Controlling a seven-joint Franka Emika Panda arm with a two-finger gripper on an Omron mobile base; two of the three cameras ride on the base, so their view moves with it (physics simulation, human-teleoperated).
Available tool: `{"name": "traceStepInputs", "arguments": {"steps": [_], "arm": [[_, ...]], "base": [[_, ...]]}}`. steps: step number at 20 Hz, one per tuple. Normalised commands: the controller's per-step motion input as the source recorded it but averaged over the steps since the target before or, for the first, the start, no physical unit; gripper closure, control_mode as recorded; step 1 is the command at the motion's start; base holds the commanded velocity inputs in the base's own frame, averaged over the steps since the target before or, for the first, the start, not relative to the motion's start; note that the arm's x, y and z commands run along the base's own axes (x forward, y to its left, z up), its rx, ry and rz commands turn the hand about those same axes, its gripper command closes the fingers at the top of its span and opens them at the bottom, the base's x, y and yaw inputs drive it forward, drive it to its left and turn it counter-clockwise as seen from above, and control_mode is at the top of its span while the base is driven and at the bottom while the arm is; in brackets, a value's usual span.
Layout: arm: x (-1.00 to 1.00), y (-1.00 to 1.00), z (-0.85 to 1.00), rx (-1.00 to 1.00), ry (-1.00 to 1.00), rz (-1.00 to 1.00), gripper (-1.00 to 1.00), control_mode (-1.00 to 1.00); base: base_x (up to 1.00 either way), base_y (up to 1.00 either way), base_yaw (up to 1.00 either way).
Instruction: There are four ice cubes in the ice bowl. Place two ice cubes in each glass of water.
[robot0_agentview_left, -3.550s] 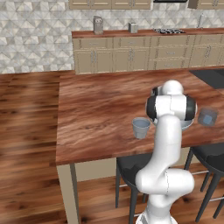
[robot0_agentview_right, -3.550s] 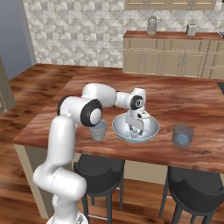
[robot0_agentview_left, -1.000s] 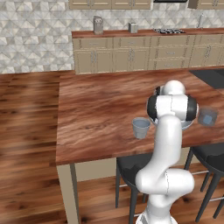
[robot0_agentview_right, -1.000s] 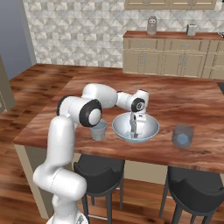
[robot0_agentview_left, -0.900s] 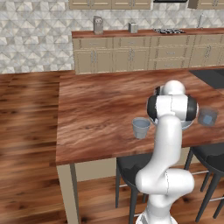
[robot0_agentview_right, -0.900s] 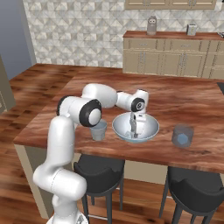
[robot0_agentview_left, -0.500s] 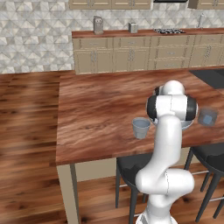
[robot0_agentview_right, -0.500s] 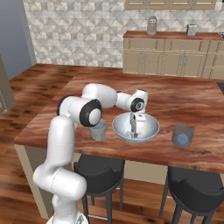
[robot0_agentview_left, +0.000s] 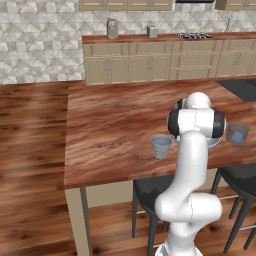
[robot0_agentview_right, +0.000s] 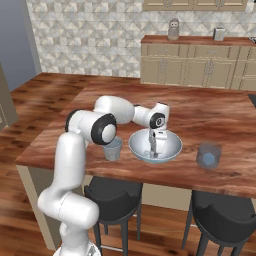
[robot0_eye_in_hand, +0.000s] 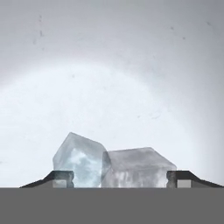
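Note:
The ice bowl (robot0_agentview_right: 172, 142) stands on the wooden island between two glasses of water: one (robot0_agentview_right: 113, 149) at its left and one (robot0_agentview_right: 208, 156) at its right. My gripper (robot0_agentview_right: 153, 152) reaches straight down into the bowl. In the hand view its open fingertips (robot0_eye_in_hand: 61, 177) stand on either side of two ice cubes, a left one (robot0_eye_in_hand: 78, 157) and a right one (robot0_eye_in_hand: 138, 166), which lie side by side on the bowl's pale floor (robot0_eye_in_hand: 109, 65). From the left base view the arm hides most of the bowl (robot0_agentview_left: 216, 142), while both glasses, near (robot0_agentview_left: 161, 146) and far (robot0_agentview_left: 237, 134), show.
The island's front edge (robot0_agentview_right: 125, 180) runs just below the glasses, with dark stools (robot0_agentview_right: 112, 192) tucked under it. A cabinet run with small jars (robot0_agentview_right: 173, 29) lines the back wall.
The hand has sunk slightly deeper into the bowl. Over the last second arm, bowl and glasses stay put.

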Motion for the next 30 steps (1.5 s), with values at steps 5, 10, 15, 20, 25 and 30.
{"name": "traceStepInputs", "arguments": {"steps": [5, 10, 15, 20, 25, 30], "arm": [[-0.11, -0.35, -0.36, 0.0, 0.0, 0.0, 1.0, -1.0], [-0.16, -0.2, -0.18, 0.0, -0.01, 0.0, 1.0, -1.0], [-0.19, -0.16, 0.07, 0.0, 0.0, 0.0, 1.0, -1.0], [-0.29, -0.23, 0.6, 0.0, -0.03, 0.0, 1.0, -1.0], [-0.34, -0.18, 0.87, 0.0, -0.04, 0.0, 1.0, -1.0], [-0.41, -0.47, 0.78, 0.0, -0.04, 0.03, 1.0, -1.0]], "base": [[0.0, 0.0, 0.0], [0.0, 0.0, 0.0], [0.0, 0.0, 0.0], [0.0, 0.0, 0.0], [0.0, 0.0, 0.0], [0.0, 0.0, 0.0]]}}
